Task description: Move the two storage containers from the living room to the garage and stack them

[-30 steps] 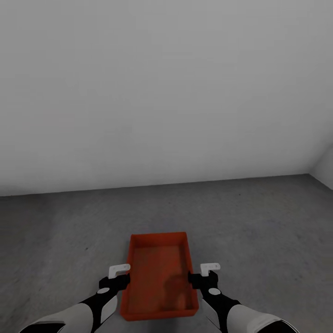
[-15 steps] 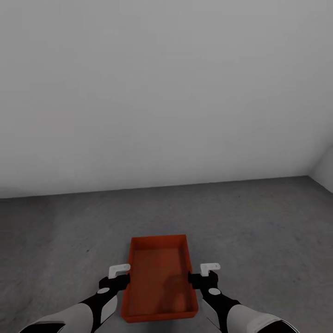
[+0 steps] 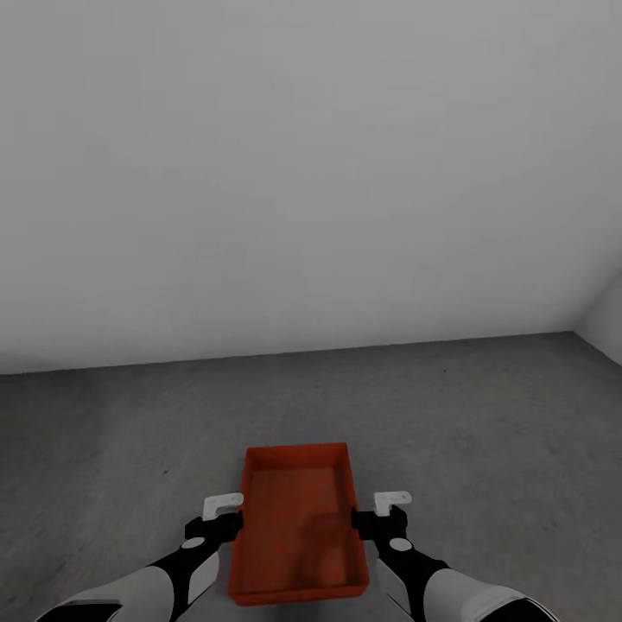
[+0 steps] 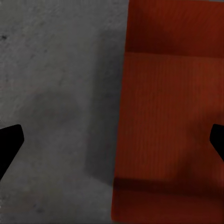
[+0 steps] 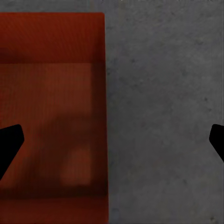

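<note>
Fingers (image 4: pixel 9 142) of the left gripper (image 3: pixel 223 504) are spread wide, one dark tip over bare concrete and the other over the bin's interior, straddling its long wall without closing on it. The right gripper (image 3: pixel 393 501) is spread just as wide — in the right wrist view one tip (image 5: pixel 8 142) lies over the red interior, the other over grey floor. Whether any finger touches a wall cannot be told.

The orange-red storage container (image 3: pixel 298 518) sits on the dark grey, rough garage floor (image 3: pixel 484 432), open top up, directly between the two grippers, its long sides running away from the robot. Beyond it rises a plain pale grey wall (image 3: pixel 311 173) — with a second wall (image 3: pixel 605 315) meeting it at the far right corner.
</note>
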### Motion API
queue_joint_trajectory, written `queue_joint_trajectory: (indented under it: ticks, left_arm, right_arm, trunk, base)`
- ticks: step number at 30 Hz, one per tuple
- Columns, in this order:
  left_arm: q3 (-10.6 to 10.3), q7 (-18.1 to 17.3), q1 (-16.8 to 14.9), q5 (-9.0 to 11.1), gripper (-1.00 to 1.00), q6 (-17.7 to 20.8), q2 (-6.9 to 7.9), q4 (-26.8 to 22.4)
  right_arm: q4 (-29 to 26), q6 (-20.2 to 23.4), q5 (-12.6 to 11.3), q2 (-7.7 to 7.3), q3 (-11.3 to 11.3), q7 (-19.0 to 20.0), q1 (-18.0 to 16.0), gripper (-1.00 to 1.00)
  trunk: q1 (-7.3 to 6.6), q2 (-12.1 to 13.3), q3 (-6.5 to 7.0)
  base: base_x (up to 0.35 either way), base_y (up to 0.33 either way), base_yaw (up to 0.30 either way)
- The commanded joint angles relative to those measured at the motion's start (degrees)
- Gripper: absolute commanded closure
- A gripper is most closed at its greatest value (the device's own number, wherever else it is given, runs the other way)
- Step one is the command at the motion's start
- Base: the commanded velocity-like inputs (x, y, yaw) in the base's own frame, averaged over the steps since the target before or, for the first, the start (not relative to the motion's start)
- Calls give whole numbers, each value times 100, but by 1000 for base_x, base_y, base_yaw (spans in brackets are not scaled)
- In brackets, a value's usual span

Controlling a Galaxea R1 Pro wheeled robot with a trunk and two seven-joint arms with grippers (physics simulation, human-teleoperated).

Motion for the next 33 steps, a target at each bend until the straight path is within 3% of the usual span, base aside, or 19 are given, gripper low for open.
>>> queue_joint_trajectory:
  ticks: [1,33]
  left_arm:
    - [16,1,-3,35,-100,-24,-2,6]
    - [16,1,-3,35,-100,-24,-2,6]
  right_arm:
    - [6,-21,-54,1,49,-15,-4,-100]
    - [6,-20,-54,3,49,-15,-4,-100]
  trunk:
    - [-23,40,14]
    - [-726,1323,589]
  base:
    - [0,0,0]
    - [0,0,0]
